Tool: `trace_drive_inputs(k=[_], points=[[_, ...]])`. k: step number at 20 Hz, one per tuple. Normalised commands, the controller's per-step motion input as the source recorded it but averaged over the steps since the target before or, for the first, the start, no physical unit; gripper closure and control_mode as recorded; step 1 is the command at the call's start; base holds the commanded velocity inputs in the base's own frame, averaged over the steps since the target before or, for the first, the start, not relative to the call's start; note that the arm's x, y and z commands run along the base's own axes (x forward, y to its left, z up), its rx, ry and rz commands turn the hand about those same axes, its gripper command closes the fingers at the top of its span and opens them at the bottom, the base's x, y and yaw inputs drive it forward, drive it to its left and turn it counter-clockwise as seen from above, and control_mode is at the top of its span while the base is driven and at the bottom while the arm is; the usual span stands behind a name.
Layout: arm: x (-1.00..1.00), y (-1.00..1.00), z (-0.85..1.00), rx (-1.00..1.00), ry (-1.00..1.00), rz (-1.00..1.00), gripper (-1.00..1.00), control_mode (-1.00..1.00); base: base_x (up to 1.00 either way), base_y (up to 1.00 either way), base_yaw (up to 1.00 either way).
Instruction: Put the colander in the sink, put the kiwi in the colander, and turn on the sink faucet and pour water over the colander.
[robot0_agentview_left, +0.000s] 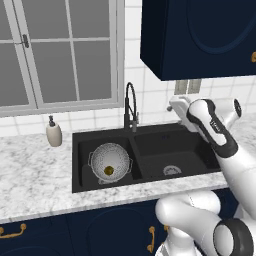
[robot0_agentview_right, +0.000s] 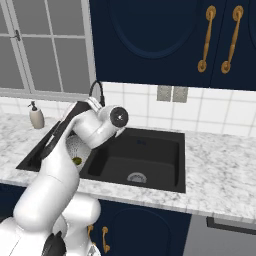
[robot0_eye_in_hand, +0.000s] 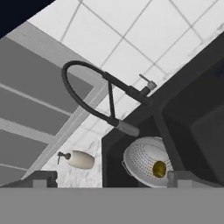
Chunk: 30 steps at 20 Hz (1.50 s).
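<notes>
Kiwi (robot0_agentview_left: 108, 170) lies in the colander (robot0_agentview_left: 110, 160), left basin of the sink (robot0_agentview_left: 150, 150), centre frame. Faucet (robot0_agentview_left: 130, 107) comes next: the claw (robot0_eye_in_hand: 105, 179), apparently wide open and empty, must reach its lever, which is small and hard to read.

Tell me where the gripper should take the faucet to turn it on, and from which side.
Likely the small lever handle at the base of the sink faucet, not the coiled neck. It juts sideways from the body, away from the arched spout, so come from that open side, over the right basin of the sink. The open gripper already faces it.
</notes>
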Motion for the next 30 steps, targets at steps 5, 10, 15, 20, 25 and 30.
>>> trace_drive_inputs(k=[5,10,15,20,25,30], points=[[0.56,0.49,-0.45,0.04,0.00,0.06,-1.00,-1.00,0.00,0.00,0.00],[0.58,0.19,-0.48,0.04,0.00,0.02,-1.00,-1.00,0.00,0.00,0.00],[0.60,0.00,-0.41,0.15,0.00,0.00,-1.00,-1.00,0.00,0.00,0.00],[0.63,0.00,-0.36,0.09,0.00,0.00,-1.00,-1.00,0.00,0.00,0.00],[0.43,0.04,-0.12,0.07,0.00,0.01,-1.00,-1.00,0.00,0.00,0.00],[0.29,0.34,0.00,0.01,0.00,0.06,-1.00,-1.00,0.00,0.00,0.00]])
